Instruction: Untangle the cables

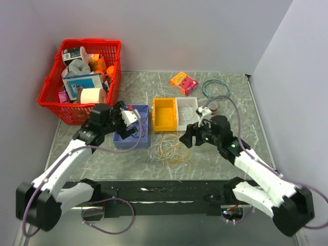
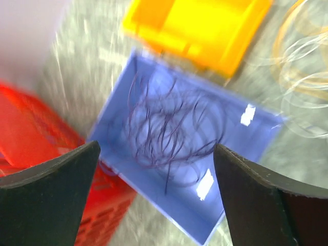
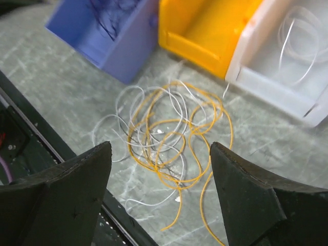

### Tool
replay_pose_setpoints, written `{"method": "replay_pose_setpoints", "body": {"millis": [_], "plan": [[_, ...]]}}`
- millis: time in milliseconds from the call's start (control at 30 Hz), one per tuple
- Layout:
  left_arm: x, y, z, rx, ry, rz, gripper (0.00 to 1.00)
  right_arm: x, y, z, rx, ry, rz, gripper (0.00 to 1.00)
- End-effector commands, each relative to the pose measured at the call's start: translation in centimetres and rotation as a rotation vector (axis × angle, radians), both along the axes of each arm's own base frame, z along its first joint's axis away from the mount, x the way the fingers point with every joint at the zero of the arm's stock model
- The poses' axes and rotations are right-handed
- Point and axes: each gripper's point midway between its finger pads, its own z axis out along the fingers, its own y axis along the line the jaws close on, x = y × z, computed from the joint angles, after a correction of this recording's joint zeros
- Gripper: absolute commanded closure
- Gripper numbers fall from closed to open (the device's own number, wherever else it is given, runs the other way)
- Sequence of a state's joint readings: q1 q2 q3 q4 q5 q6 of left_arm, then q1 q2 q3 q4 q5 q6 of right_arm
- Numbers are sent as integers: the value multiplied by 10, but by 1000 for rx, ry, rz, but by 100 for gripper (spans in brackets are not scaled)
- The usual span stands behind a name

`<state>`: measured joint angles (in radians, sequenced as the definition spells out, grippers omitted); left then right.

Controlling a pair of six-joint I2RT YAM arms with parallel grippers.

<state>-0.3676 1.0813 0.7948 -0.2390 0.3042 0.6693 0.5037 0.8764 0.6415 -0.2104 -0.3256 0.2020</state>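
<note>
Mid-frame in the right wrist view, tangled thin yellow-orange and white cables (image 3: 174, 138) lie dead ahead of the spread right gripper (image 3: 160, 151). The left gripper (image 2: 156, 147), spread too, sits farther.

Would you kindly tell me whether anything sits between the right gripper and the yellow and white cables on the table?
Nothing visible does. The right gripper hangs open over the cables, which lie loose on the bare table; the orange bin sits beyond them.

Left gripper (image 2: 156, 148) agape; right gripper (image 3: 160, 146) — likewise.
</note>
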Motion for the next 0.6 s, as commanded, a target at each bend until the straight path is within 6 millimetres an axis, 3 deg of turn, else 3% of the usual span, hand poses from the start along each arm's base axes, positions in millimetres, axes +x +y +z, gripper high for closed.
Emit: {"method": "replay_pose_setpoints", "body": {"millis": [0,33,67,100,167,200,267,433,567], "plan": [[-36,-30,29,-112,-60,-236,1,18,17,-23,-1,70,-4,21],[-39,-32,29,-138,-41,-229,1,23,20,-26,-16,73,-2,23],[-40,-33,29,-149,-33,-224,1,29,22,-42,-60,111,-13,24],[-41,-32,27,-155,-26,-215,1,37,25,-39,-71,102,-17,24],[-41,-28,26,-172,-20,-170,1,44,29,-55,-128,130,-11,28],[-43,-25,24,-180,-24,-153,1,50,31,-53,-141,121,-16,30],[-42,-22,27,-207,-49,-117,1,53,35,-63,-179,134,-2,32],[-38,-8,20,-291,-83,22,1,66,46,-67,-239,110,7,35],[-37,-4,12,-357,-94,82,1,69,55,-88,-306,142,43,38]]}}
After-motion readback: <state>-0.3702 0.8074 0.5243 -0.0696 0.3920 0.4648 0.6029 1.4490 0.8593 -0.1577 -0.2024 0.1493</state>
